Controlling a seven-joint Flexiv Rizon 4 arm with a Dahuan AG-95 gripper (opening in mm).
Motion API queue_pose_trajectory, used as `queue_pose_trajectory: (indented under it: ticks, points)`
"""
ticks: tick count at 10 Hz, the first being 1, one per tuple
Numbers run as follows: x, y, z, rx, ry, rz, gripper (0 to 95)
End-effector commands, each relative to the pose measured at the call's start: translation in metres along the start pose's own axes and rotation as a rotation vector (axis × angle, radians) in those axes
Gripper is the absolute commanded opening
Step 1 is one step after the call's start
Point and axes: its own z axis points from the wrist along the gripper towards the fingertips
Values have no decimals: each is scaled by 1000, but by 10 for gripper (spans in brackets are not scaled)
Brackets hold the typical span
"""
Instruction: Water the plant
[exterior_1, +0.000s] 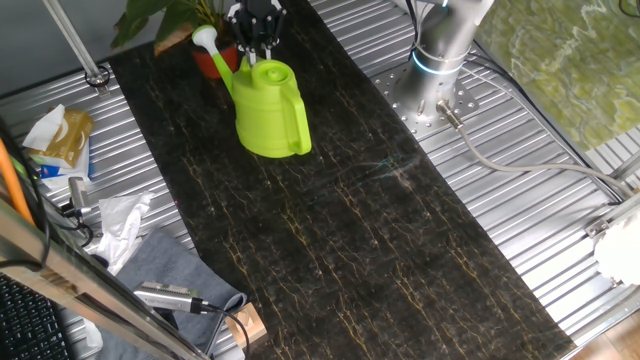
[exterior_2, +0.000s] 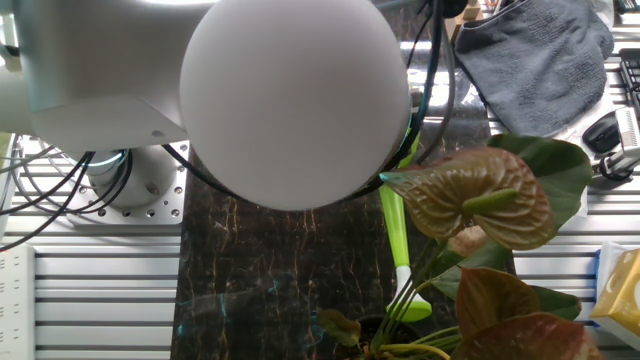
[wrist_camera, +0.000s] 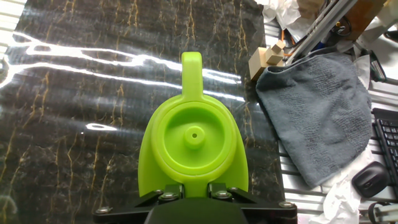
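The lime-green watering can (exterior_1: 270, 110) stands upright on the black marbled tabletop (exterior_1: 380, 250), its white-tipped spout (exterior_1: 207, 40) pointing at the plant. The plant (exterior_1: 165, 18) has broad dark leaves and a red-orange pot (exterior_1: 212, 64) at the table's far end. My gripper (exterior_1: 255, 48) comes down onto the can's spout side. In the hand view the can (wrist_camera: 193, 140) is seen from above, handle away from me, and my gripper (wrist_camera: 193, 190) sits with a finger tight on each side of the green spout base. In the other fixed view the spout (exterior_2: 395, 235) runs down beside the plant's leaves (exterior_2: 480, 200).
A grey cloth (wrist_camera: 323, 118) lies off the table's edge beside a wooden block (wrist_camera: 267, 59), a keyboard (wrist_camera: 388, 137) and a mouse (wrist_camera: 370, 179). The robot base (exterior_1: 440, 50) stands on the ribbed metal to the right. A white arm joint (exterior_2: 295, 95) blocks much of the other fixed view.
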Motion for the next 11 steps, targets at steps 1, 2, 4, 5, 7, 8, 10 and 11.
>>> queue_pose_trajectory:
  ticks: [1, 2, 4, 5, 7, 8, 10, 11]
  points:
    - [0, 0, 0, -1, -2, 0, 0]
    - [0, 0, 0, 0, -3, 0, 0]
    - [0, 0, 0, 0, -6, 1, 0]
    - [0, 0, 0, 1, -13, 3, 0]
    - [0, 0, 0, 5, -26, 4, 0]
    - [0, 0, 0, 6, -29, 5, 0]
    - [0, 0, 0, 9, -36, 6, 0]
    - [0, 0, 0, 10, -40, 5, 0]
